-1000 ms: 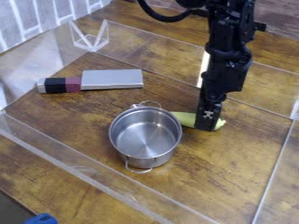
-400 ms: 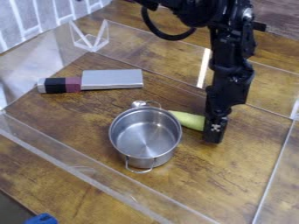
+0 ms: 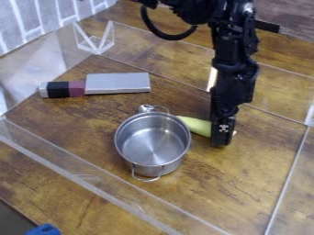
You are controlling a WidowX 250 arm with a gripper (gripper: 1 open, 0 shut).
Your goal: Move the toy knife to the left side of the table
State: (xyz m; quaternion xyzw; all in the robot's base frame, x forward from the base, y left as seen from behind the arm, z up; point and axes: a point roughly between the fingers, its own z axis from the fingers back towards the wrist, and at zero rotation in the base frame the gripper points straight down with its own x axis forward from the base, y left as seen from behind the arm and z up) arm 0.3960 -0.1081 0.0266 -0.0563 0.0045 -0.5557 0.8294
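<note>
Moving the toy knife is, in my judgement, work that remains to be done, because nothing carries it now. It lies flat on the brown counter, toward the far left part of the camera view, with its grey blade pointing to the right and its dark handle to the left. The hand is well apart from it, lower and on the other side of the metal pot. Its jaws are closed. It is down over the right end of the yellow-green piece; whether it touches or holds this piece, I cannot tell.

So no grip on the knife is made, and the lifting, the carrying and the putting down are all left. One doubt I must mention: if "left" means the left of the view, the knife is already rather near to that side, and only a short shift may be needed. If it means the opposite side, the whole way is left. First, the hand should probably rise free and travel to the knife.
</note>
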